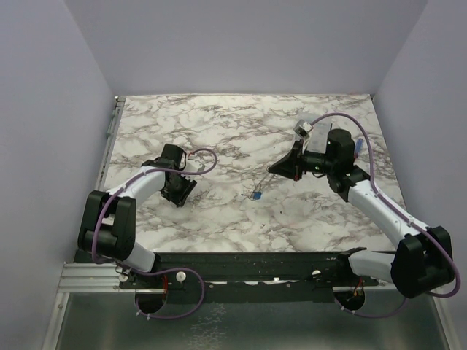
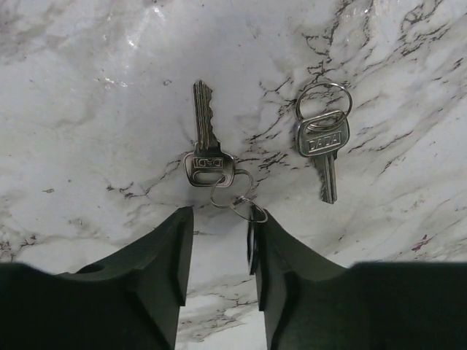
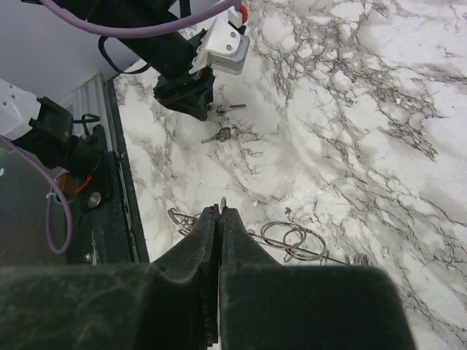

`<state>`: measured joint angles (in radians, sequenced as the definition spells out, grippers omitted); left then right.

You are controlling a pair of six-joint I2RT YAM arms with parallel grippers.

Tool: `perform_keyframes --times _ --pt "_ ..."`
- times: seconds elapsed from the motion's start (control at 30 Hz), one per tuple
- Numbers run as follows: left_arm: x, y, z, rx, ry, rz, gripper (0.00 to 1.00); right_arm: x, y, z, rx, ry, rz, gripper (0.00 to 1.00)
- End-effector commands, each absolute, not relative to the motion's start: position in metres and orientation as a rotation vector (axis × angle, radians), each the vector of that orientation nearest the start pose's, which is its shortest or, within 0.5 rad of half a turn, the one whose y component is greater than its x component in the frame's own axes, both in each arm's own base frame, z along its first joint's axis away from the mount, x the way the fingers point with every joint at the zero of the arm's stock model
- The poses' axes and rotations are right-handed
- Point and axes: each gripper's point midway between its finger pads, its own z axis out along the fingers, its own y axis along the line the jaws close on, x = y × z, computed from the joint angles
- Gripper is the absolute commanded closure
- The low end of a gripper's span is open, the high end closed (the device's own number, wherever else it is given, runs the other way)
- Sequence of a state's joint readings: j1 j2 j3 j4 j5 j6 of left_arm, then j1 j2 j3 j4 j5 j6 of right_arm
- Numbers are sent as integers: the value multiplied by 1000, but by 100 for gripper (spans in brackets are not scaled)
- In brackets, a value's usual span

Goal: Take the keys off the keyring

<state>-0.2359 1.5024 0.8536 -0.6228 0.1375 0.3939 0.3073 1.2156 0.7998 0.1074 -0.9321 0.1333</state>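
In the left wrist view two bare silver keys lie on the marble. One key (image 2: 204, 142) has small wire rings (image 2: 235, 195) linked to its head, and the other key (image 2: 323, 142) carries one small ring. My left gripper (image 2: 222, 219) is open just short of the rings, and a thin dark flat piece (image 2: 250, 244) rests against its right finger. My right gripper (image 3: 220, 211) is shut on a thin flat metal edge (image 3: 223, 203), seemingly the keyring. In the top view a blue-headed key (image 1: 255, 195) hangs by a thin link below the right gripper (image 1: 276, 169). The left gripper (image 1: 179, 189) is low over the table.
Loose wire rings (image 3: 293, 240) and a tangle of wire (image 3: 181, 217) show just below my right fingers. The left arm's gripper and the two silver keys (image 3: 219, 135) show far off in the right wrist view. The black base rail (image 1: 241, 266) runs along the near edge.
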Motion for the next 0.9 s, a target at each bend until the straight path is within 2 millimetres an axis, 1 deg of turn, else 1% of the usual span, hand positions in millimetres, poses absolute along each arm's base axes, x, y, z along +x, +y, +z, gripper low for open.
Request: perform_keyframes --times 0.0,0.2,0.27,0.3,0.33,0.47,0.5,0.57,0.63,0.7,0.87 --pt "259 -74 40 958 2644 -184 50 274 235 216 -779 1759 1163 100" --pt "279 -87 77 918 2531 -219 29 258 227 198 -796 1840 1136 99" --pt "283 -90 86 897 2508 -233 15 251 221 189 -797 1892 1118 99" --pt "284 -91 89 888 2502 -236 10 248 219 186 -797 1909 1107 99" --pt "285 -92 91 883 2497 -236 8 244 216 181 -798 1929 1101 99" --pt "286 -92 93 861 2493 -238 5 230 209 166 -784 2002 1092 99" --pt "285 -93 94 853 2491 -243 5 226 208 164 -812 1993 1081 99" --pt "285 -95 95 841 2486 -254 5 220 206 159 -811 2008 1090 99" --pt "286 -95 96 832 2482 -258 4 219 205 155 -795 2021 1088 99" --pt "287 -96 98 818 2473 -257 3 222 205 150 -770 2033 1086 99" --pt "289 -99 100 794 2467 -272 2 251 212 140 -686 2050 1077 99"
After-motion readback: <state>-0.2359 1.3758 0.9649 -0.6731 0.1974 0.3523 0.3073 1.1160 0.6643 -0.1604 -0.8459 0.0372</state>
